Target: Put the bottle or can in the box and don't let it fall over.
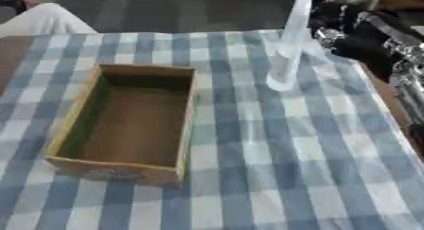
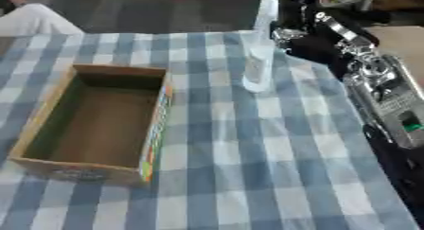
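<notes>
At the far right of the blue-and-white checked table [image 1: 248,177], the black and silver right hand [image 1: 348,32] is open beside the tall clear plastic bottle [image 1: 286,58], standing upright; next it must grip it and carry it leftward, level, into the open cardboard box [image 1: 75,115]

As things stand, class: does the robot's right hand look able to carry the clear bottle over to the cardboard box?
Not yet. The right hand is at the clear bottle near the table's far edge, but it is open and not gripping it. Only bare checked tablecloth lies between the bottle and the open, empty cardboard box.
</notes>
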